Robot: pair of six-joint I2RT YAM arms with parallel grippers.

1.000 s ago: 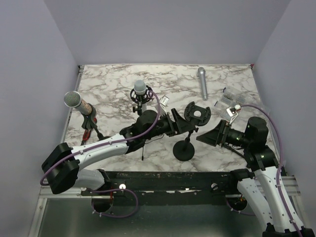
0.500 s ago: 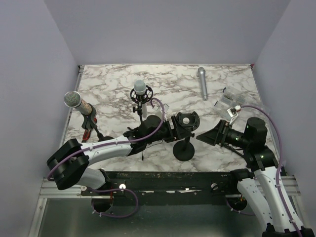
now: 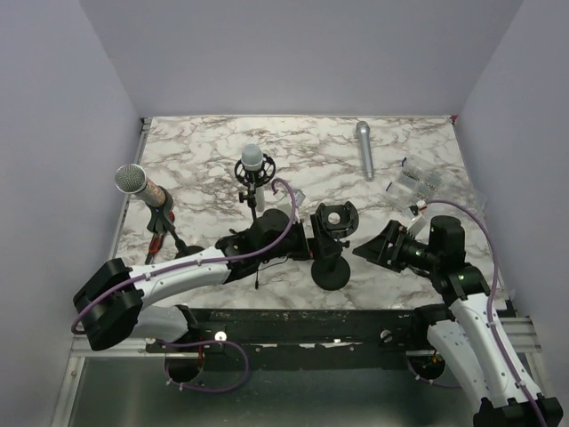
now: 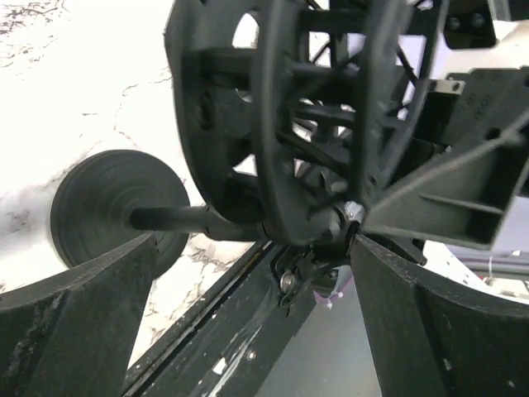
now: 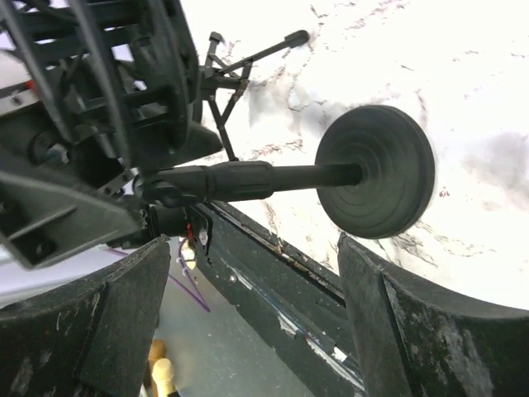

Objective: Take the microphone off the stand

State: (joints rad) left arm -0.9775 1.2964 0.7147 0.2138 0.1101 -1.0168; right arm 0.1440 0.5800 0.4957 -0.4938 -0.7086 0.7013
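A black stand with a round base (image 3: 331,274) stands near the table's front edge, and its black ring mount (image 3: 335,219) on top holds no microphone. A silver microphone (image 3: 364,149) lies on the marble at the back. My left gripper (image 3: 311,240) is open just left of the mount; the left wrist view (image 4: 252,248) shows the mount (image 4: 306,124) and the base (image 4: 107,207) beyond its fingertips. My right gripper (image 3: 366,249) is open and empty just right of the stand; the right wrist view (image 5: 254,248) shows the pole (image 5: 248,179) and the base (image 5: 376,169) ahead.
A second microphone sits in a small black ring stand (image 3: 252,165) at the back left. A third microphone rests on a black stand (image 3: 147,189) at the far left. Clear plastic pieces (image 3: 413,182) lie at the right. The black front rail (image 3: 293,318) runs just in front of the stand's base.
The ring mount leaned to the right and has swung back upright over its base. My left gripper has moved down. My right gripper has moved down.
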